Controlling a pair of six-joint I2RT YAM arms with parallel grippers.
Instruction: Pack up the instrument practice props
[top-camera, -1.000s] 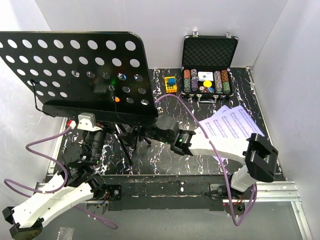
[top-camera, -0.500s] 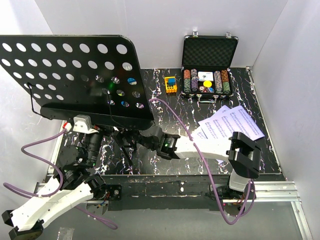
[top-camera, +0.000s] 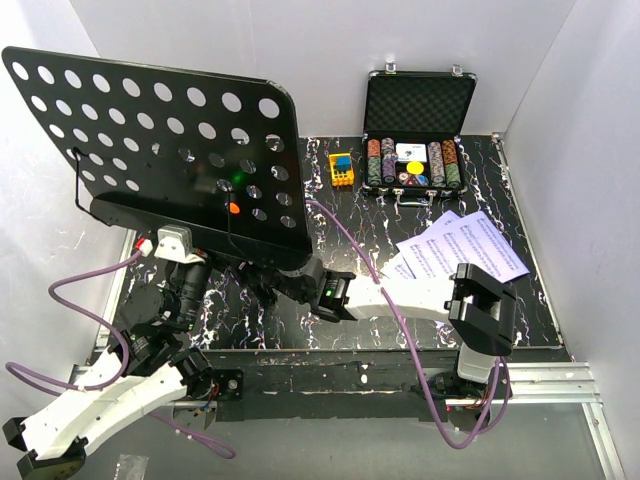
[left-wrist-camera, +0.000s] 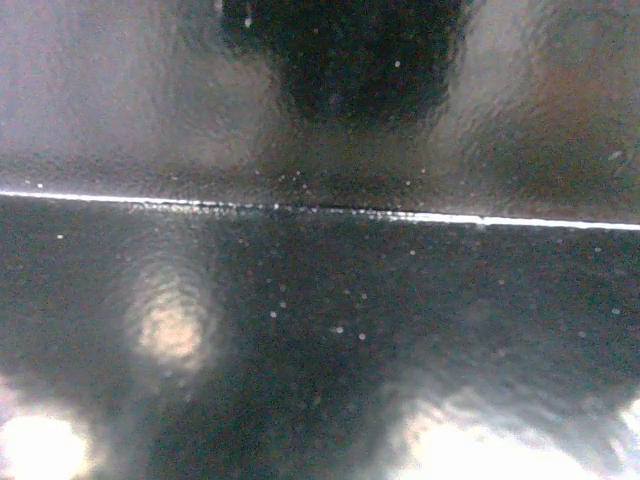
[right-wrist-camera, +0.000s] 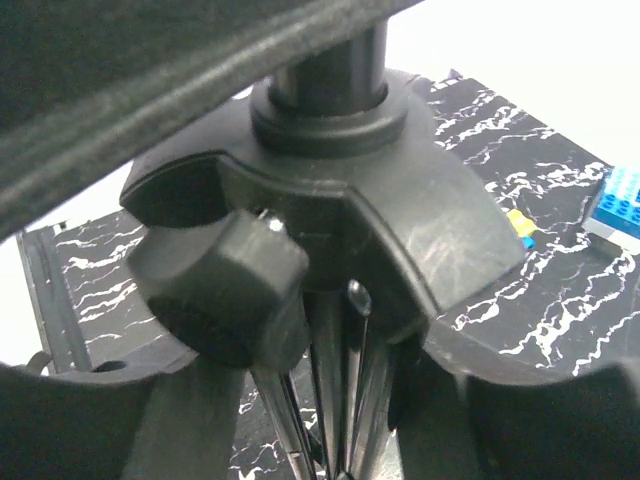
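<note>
Top view, music stand (top-camera: 150, 150) standing at the left of the counter (top-camera: 375, 225), sheet music (top-camera: 465, 250) lying at the right, left wrist, only black stand metal up close, left fingers unseen, grip unclear, right wrist, right fingers (right-wrist-camera: 70, 425) flanking the leg hub (right-wrist-camera: 330, 230), clamped or not unclear.

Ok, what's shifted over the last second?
The right gripper slid further left under the music stand desk, right up to the tripod hub; whether it grips isn't clear. The desk swung clockwise in the top view. The left gripper stays under the desk's lip; the sheet music, chip case and toy blocks haven't moved.
</note>
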